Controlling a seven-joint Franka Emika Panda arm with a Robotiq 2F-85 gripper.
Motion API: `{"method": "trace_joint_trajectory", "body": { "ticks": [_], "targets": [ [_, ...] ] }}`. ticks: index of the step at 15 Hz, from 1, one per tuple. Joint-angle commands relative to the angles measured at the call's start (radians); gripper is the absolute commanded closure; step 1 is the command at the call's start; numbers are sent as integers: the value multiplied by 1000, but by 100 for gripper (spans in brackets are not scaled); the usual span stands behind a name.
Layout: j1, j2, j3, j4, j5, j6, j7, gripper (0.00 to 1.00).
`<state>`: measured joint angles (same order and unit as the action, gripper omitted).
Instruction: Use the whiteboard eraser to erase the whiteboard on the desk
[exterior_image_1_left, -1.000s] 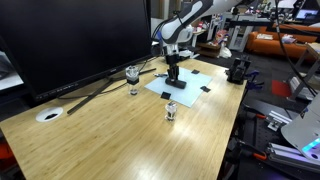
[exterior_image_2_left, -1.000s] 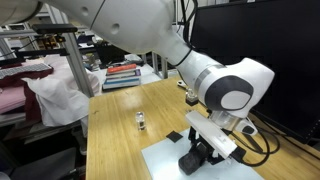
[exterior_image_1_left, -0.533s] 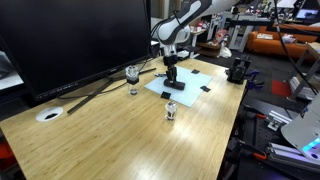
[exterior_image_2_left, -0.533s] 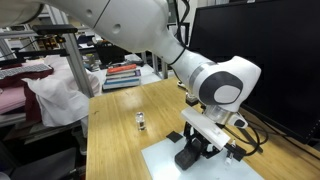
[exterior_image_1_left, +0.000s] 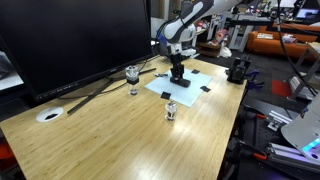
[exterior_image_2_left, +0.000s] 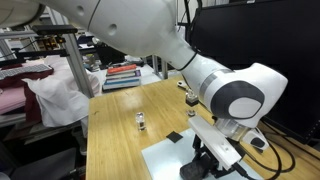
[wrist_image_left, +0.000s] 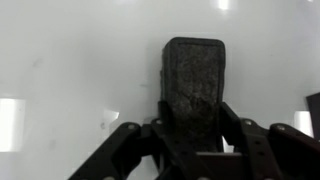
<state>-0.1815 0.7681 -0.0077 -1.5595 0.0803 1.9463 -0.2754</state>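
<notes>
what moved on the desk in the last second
The gripper, shut on the small dark oblong eraser, slid it a little rightward in an exterior view across the pale rectangular whiteboard. The grip, the sheet and the two small glass items stayed put.

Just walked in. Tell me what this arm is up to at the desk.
The robot arm is working on a whiteboard with an eraser. Its gripper is shut on the whiteboard eraser, a dark block that appears to be set down against the whiteboard. The board lies flat on the desk in front of a big monitor. In the wrist view the surface around the eraser looks plain white, with no clear marks. A small glass item stands just off the sheet's edge.
</notes>
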Motion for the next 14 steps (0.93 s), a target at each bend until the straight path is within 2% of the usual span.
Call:
{"method": "trace_joint_trajectory", "body": {
  "ticks": [1,9,14],
  "targets": [
    [-16,-6,-19,-22,28,19,75,74],
    [-73,-14,-16,-42,221,35,209,74],
    [-57,-27,-40,-60,255,51,323,74]
  ]
}}
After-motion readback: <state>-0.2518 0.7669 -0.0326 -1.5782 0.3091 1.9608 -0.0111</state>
